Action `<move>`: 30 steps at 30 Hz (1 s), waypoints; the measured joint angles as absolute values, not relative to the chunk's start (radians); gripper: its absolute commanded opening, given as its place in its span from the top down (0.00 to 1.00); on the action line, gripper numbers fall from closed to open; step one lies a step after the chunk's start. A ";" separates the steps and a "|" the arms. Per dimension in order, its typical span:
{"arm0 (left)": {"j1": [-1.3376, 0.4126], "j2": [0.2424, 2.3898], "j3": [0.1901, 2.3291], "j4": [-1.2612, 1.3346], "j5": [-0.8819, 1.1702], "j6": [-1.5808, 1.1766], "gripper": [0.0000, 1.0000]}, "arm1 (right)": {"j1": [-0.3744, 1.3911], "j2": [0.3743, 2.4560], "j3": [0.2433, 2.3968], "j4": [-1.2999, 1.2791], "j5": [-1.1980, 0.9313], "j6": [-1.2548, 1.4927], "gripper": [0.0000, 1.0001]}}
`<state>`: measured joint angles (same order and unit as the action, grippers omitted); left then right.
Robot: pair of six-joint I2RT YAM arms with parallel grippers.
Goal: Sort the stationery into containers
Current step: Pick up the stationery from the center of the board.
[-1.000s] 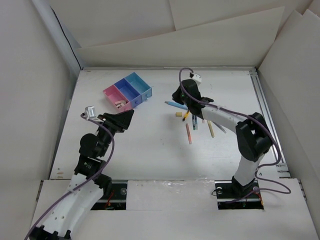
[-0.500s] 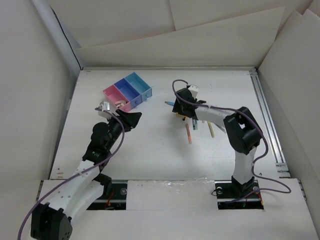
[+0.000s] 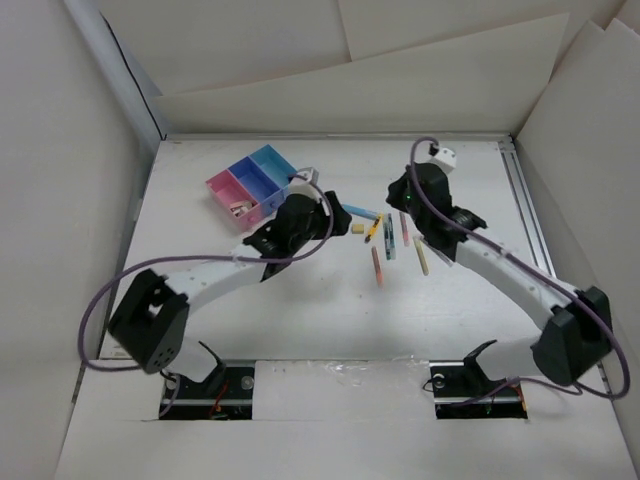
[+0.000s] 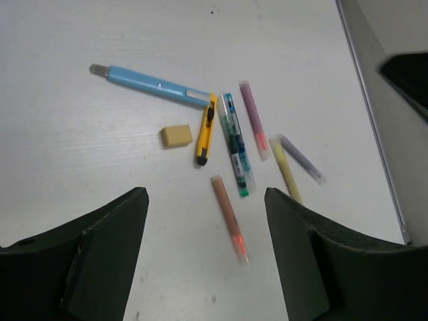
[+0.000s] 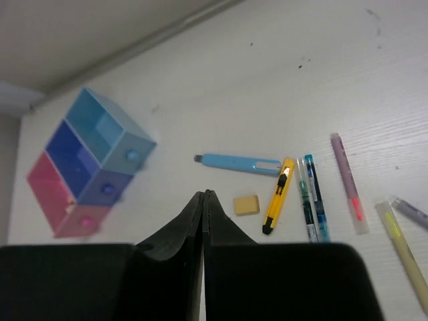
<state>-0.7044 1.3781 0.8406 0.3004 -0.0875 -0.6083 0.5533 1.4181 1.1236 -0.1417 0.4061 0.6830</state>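
From above, the left gripper [image 3: 318, 213] is seen stretched toward the stationery [image 3: 385, 240], which is scattered on the counter [image 3: 300, 320], well apart from the containers [image 3: 288, 186]. The right gripper [image 3: 402, 198] hangs near the same cluster, so a clash between the two arms is judged possible.

In the left wrist view, the left gripper is shown released, jaws wide, nothing between them. The yellow cutter [image 4: 206, 128] lies just beside the teal pen [image 4: 235, 144] and the blue pen [image 4: 147, 83], so a neighbour could be dragged along. Smooth, thin plastic barrels may roll. The eraser [image 4: 176, 136] looks matt and blocky.

In the right wrist view, the right gripper is shown clenched, with nothing visibly held. The containers are seen as thin-walled rectangular plastic bins, easily shoved if clipped.
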 measured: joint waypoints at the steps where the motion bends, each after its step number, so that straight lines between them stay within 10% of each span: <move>1: -0.720 1.436 0.891 0.299 -0.105 -0.596 0.36 | 0.548 1.369 1.104 -0.140 0.421 0.685 1.00; 5: -0.770 1.644 1.053 0.249 -0.210 -0.548 0.41 | 0.522 1.230 1.027 -0.146 0.471 0.694 1.00; 15: -0.856 2.002 1.321 0.097 -0.376 -0.488 0.44 | 0.451 1.102 0.890 -0.173 0.497 0.708 0.59; 30: -0.850 2.128 1.466 0.059 -0.435 -0.476 0.58 | 0.425 1.066 0.820 -0.149 0.416 0.706 0.54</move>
